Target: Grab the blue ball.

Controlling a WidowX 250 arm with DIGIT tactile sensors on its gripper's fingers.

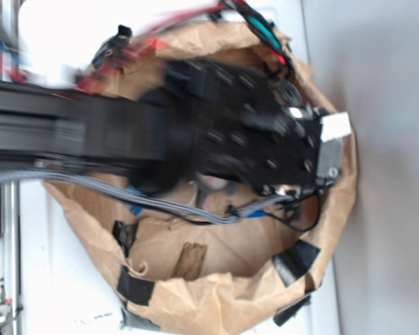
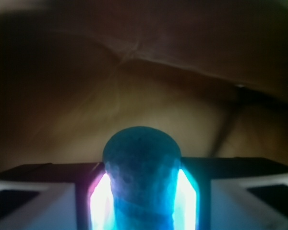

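The gripper (image 2: 143, 191) has its fingers clamped on the blue ball (image 2: 141, 163) (wrist view). The grab looks done; only lifting it clear of the brown paper bag (image 1: 216, 293) seems left

You see a matte black arm (image 1: 126, 132), boxy and blurred, its end block (image 1: 251, 125) studded with small round screws. At its 3 o'clock end sits a white, squarish block (image 1: 333, 127) over a grey plate (image 1: 328, 160). A grey ribbon cable (image 1: 126, 192) runs beneath it, joined by thin black wires (image 1: 300, 223). In the wrist view, your claw (image 2: 142, 191) shows pale, glowing fingers (image 2: 102, 201) flanked by black-and-white angular brackets (image 2: 43, 191).
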